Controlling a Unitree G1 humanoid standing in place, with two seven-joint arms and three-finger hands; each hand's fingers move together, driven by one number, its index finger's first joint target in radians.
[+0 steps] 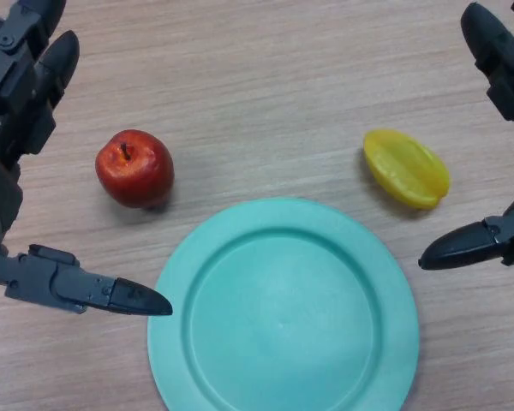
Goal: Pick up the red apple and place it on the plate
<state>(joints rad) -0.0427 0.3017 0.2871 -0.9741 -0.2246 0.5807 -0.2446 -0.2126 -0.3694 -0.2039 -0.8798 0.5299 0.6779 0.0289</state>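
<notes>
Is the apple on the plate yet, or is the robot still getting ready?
Nothing is done yet. The red apple sits on the table, left of the empty teal plate. The left hand is open well above the table, not yet at the apple; the right hand is open near the yellow fruit. Grabbing, lifting and placing remain.

The red apple [134, 168] sits upright, stem up, just right of the left hand [26, 120]. The empty teal plate [283, 360] lies flat between both hands, close below the apple.

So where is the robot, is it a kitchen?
Hard to say. It looks like a plain wooden table set up for practice: just a red apple, a yellow fruit and an empty green plate.
</notes>
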